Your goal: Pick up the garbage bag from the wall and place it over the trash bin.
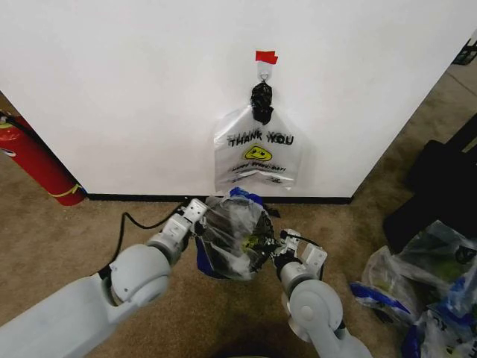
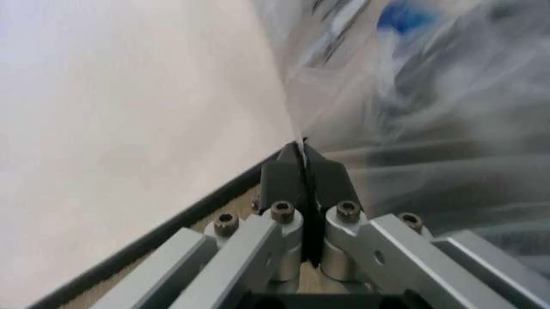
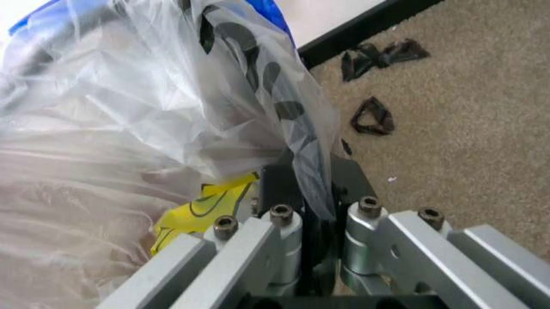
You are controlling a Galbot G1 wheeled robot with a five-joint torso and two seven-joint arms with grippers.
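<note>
Open brown carpet left of the round black trash bin, thin translucent garbage bag held between the two grippers, white wall close behind, bulging clear stuffed bags crowding the right, red fire extinguisher far left, black scraps near the baseboard.

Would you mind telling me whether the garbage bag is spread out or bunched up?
Spread out: the left gripper and right gripper pinch opposite edges of the garbage bag, stretching it between them.

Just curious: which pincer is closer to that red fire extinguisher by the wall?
Left. The left pincer grips the garbage bag on the side toward the fire extinguisher; the right pincer grips its far side.
</note>
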